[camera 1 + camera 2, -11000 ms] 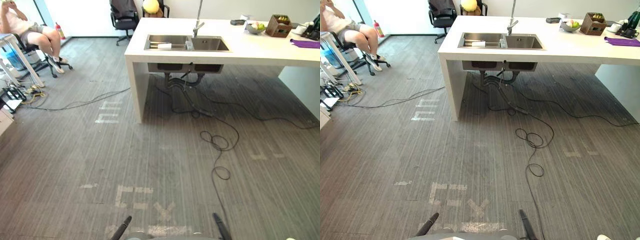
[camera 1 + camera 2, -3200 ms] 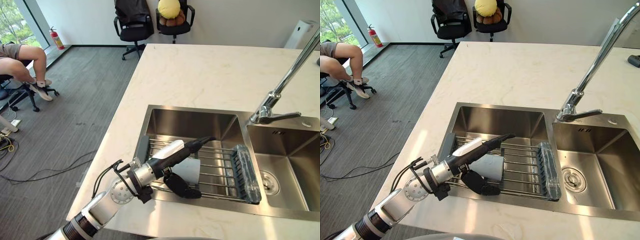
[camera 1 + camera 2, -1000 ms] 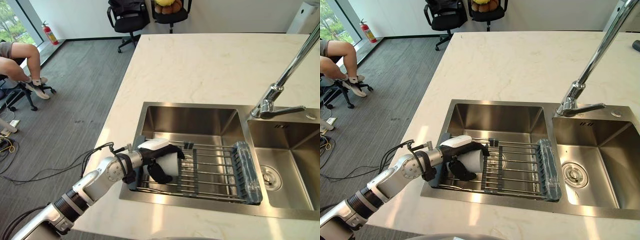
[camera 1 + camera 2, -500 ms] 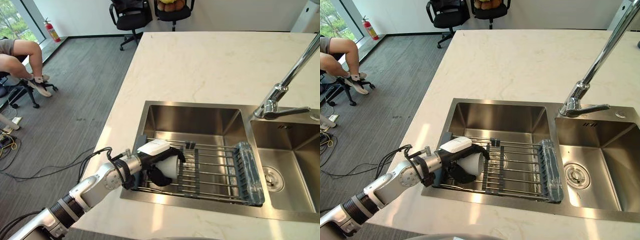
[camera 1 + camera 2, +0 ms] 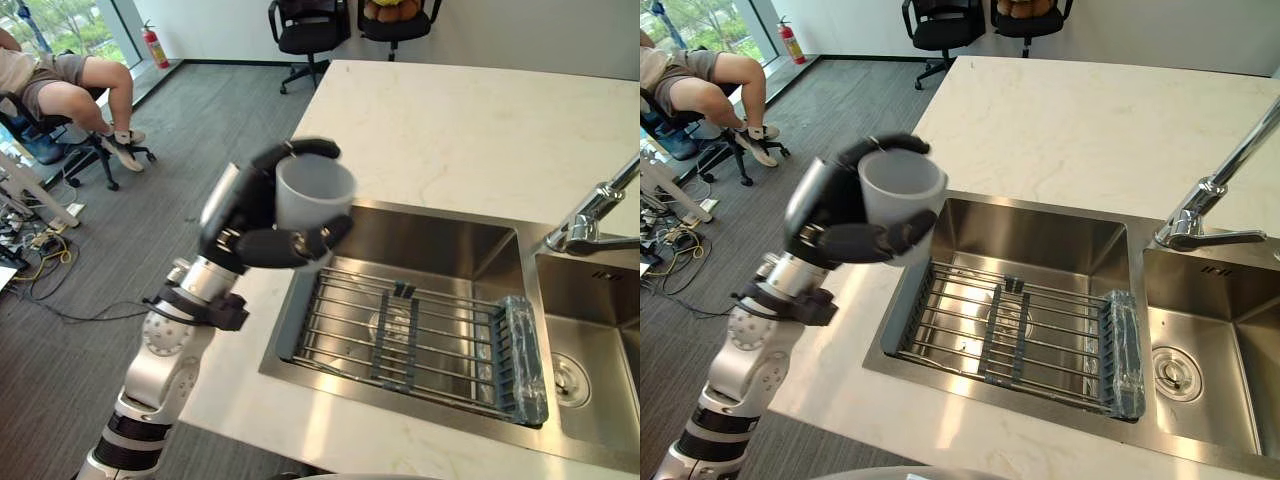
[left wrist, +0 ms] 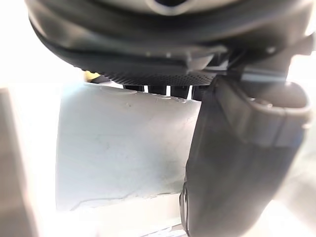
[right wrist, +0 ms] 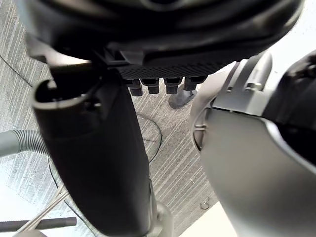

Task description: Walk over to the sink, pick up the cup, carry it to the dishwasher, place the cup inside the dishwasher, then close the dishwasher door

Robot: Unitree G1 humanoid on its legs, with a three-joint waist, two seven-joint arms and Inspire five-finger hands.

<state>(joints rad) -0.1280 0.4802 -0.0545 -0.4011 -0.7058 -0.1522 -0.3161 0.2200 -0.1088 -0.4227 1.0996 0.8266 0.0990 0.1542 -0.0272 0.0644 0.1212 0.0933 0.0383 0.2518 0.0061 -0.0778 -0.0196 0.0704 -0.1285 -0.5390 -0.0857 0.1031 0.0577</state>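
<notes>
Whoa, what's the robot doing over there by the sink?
The robot's left hand holds a pale cup upright in the air, with its fingers curled round it. The cup hangs over the counter edge, beside the sink. A wire rack lies in the sink's left basin. The right hand hangs idle over the floor. The cup's trip to the dishwasher is not yet done. A person sits off to the left.

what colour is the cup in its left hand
Plain pale grey-white cup, in the left hand; clearest in the left eye view.
</notes>
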